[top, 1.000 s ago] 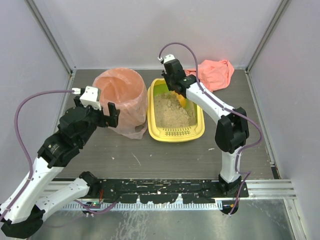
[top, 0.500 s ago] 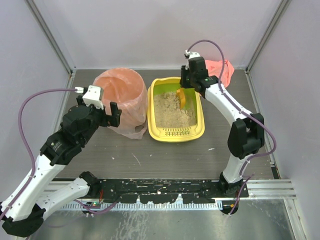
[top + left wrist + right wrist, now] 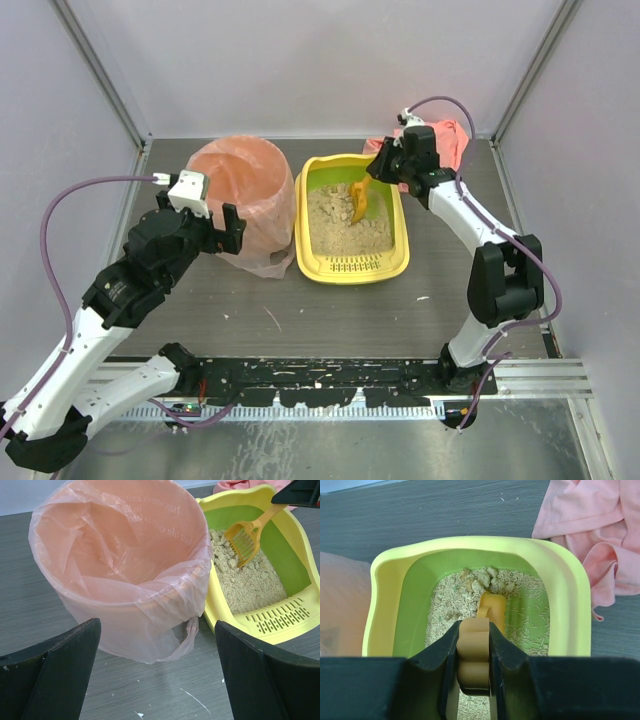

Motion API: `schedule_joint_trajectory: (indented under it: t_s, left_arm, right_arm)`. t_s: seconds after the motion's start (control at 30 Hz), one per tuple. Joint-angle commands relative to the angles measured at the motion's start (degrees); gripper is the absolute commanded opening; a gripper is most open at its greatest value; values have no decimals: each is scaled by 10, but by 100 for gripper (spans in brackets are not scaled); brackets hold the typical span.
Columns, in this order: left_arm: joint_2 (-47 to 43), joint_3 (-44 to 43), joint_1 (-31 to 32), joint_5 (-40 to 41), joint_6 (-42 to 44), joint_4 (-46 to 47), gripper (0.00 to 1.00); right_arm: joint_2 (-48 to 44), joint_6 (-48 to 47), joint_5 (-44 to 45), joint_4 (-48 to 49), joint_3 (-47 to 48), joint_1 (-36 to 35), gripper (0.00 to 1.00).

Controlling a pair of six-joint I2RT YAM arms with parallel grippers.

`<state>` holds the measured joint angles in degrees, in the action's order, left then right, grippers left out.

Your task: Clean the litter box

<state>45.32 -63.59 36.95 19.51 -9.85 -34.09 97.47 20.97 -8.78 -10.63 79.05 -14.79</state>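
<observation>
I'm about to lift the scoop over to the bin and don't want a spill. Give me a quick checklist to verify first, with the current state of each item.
1. Grip: right pincer shut on the scoop handle: ok.
2. Scoop head down in the litter, inside the litter box: ok.
3. Load: clumps on the scoop: cannot tell; they lie just past its tip.
4. Target: bin stands beside the box, bag mouth open: ok.
5. Path: left pincer open, holding nothing, on the near side of the bin: ok.
6. Stray item: pink cloth lies outside the box: ok.
</observation>
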Motion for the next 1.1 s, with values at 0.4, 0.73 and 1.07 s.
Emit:
schedule_joint_trajectory:
  t_s: [0.4,0.73,1.07]
  left_arm:
    - [-1,-14,-4,-7,-7,30,98]
    - [4,-13,-3,-13,-9,34,98]
    - [7,-16,-3,-13,-9,34,98]
  right_arm:
    - [-117,169,-56,164,-162,-5,1]
    - [-149,248,-53,268,-278,-6,0]
    - [-201,263,-7,305,-320,-4,1]
